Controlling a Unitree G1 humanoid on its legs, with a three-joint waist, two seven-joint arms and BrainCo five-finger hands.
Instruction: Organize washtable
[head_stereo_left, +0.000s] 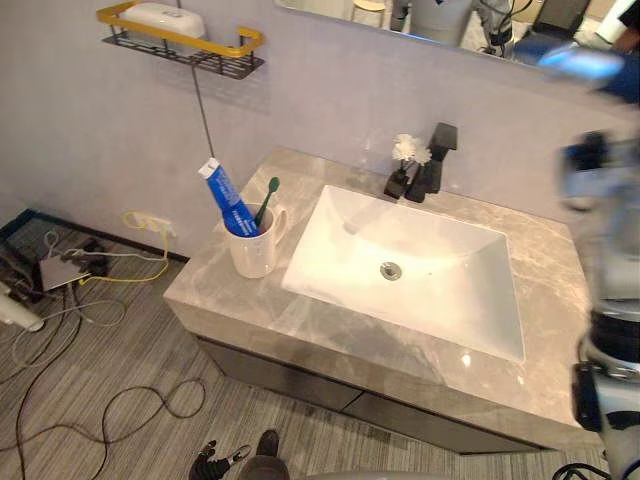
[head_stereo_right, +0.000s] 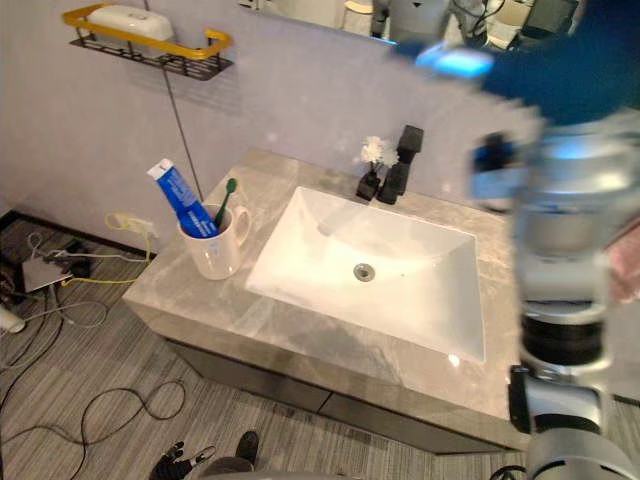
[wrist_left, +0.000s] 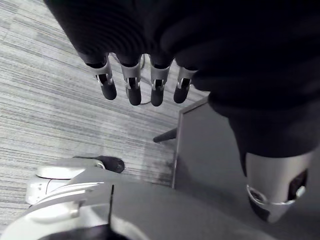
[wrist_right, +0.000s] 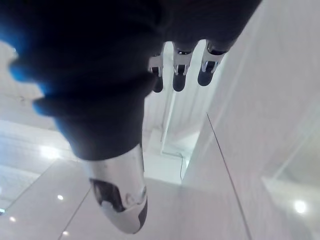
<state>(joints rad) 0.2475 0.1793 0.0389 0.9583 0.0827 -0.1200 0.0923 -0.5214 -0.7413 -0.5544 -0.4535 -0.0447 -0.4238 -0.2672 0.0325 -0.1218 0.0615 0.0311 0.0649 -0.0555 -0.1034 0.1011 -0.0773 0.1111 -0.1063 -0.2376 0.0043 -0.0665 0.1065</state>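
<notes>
Left robot hand (wrist_left: 132, 85): fingers straight and relaxed, holding nothing, above the floor (wrist_left: 45, 115). Right robot hand (wrist_right: 180, 75): fingers loosely extended, empty. Mug (head_stereo_left: 252, 250) with toothpaste tube (head_stereo_left: 226, 196) and toothbrush (head_stereo_left: 267, 200) stands on the table (head_stereo_left: 200, 285), left of the sink (head_stereo_left: 325, 268).

mug (head_stereo_left: 252, 252) left of sink (head_stereo_left: 440, 290), faucet (head_stereo_left: 435, 160) and vase (head_stereo_left: 397, 183) behind; counter (head_stereo_left: 550, 290) right free.

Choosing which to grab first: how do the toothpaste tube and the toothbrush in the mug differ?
The toothpaste tube is blue, broad and flat; the toothbrush is green and thin. The toothpaste tube tilts left, the toothbrush right, toward the sink. Both stand in the white mug.
</notes>
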